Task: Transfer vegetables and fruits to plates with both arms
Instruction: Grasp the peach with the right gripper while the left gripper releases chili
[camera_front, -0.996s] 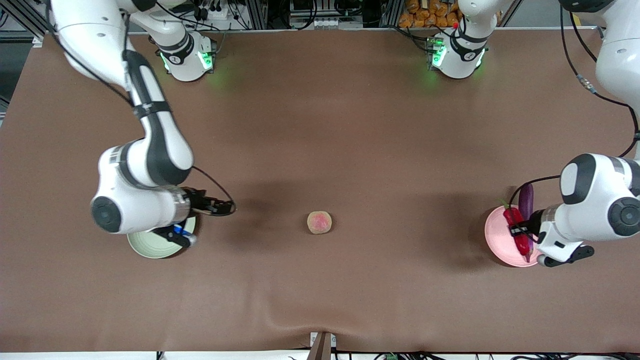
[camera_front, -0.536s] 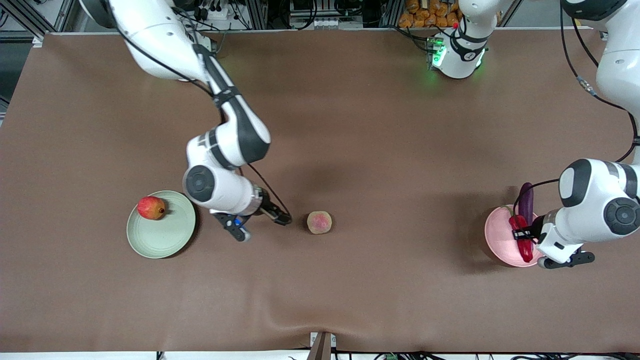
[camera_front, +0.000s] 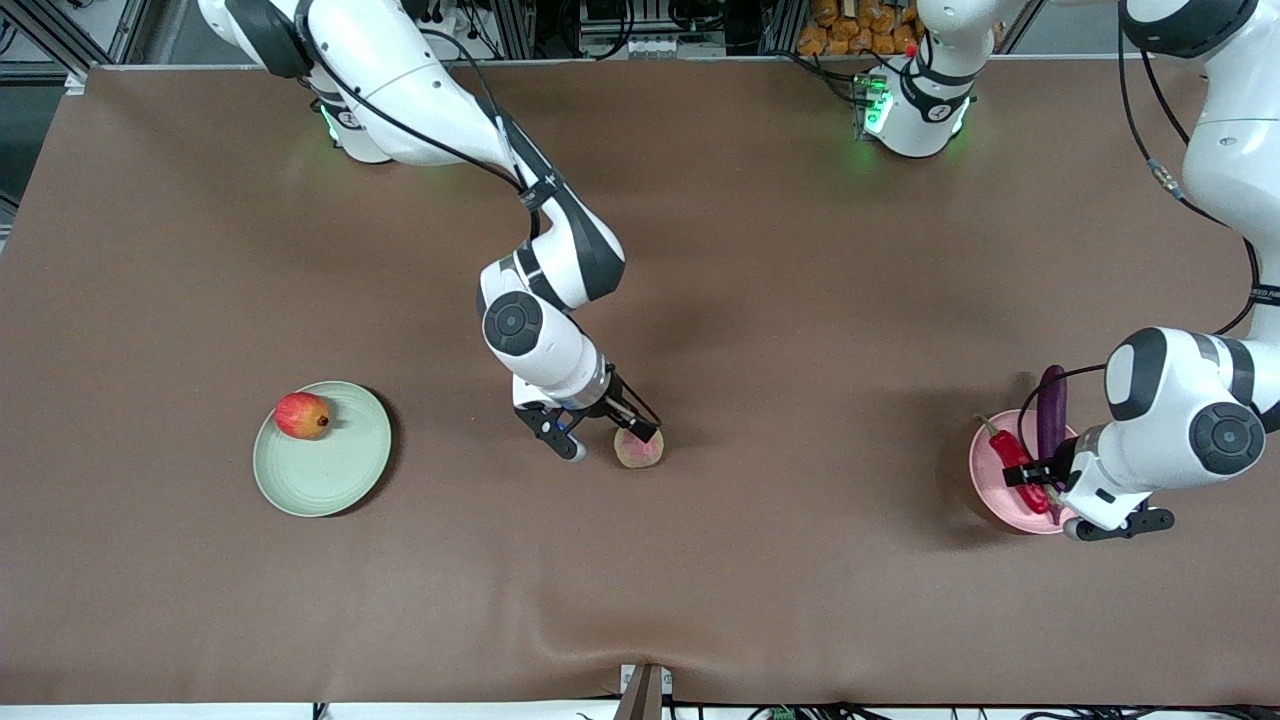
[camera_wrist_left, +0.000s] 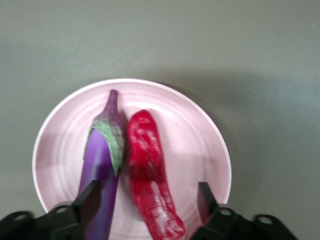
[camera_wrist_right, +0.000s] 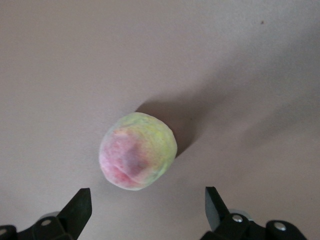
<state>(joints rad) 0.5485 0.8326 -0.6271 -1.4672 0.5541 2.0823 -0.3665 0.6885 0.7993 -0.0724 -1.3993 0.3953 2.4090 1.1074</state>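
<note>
The peach (camera_front: 640, 449) lies on the brown table near its middle. My right gripper (camera_front: 632, 424) hangs open just above it, with the peach (camera_wrist_right: 137, 151) a little off from between the fingers of the right gripper (camera_wrist_right: 147, 200). The apple (camera_front: 302, 415) sits on the pale green plate (camera_front: 330, 475) toward the right arm's end. The eggplant (camera_front: 1050, 405) and red chili (camera_front: 1012, 460) lie side by side on the pink plate (camera_front: 988, 468). My left gripper (camera_front: 1048, 478) is open and empty above them. In the left wrist view the left gripper (camera_wrist_left: 149, 199) straddles the chili (camera_wrist_left: 146, 165) and eggplant (camera_wrist_left: 102, 165) on the pink plate (camera_wrist_left: 200, 140).
The brown table cloth (camera_front: 800, 300) is bare between the two plates apart from the peach. The arm bases (camera_front: 915, 110) stand along the table edge farthest from the front camera. A small fixture (camera_front: 645, 690) sits at the edge nearest to it.
My right arm has swung from the green plate, where the apple now shows, to over the peach. My left gripper has shifted slightly over the pink plate; the chili lies free.
</note>
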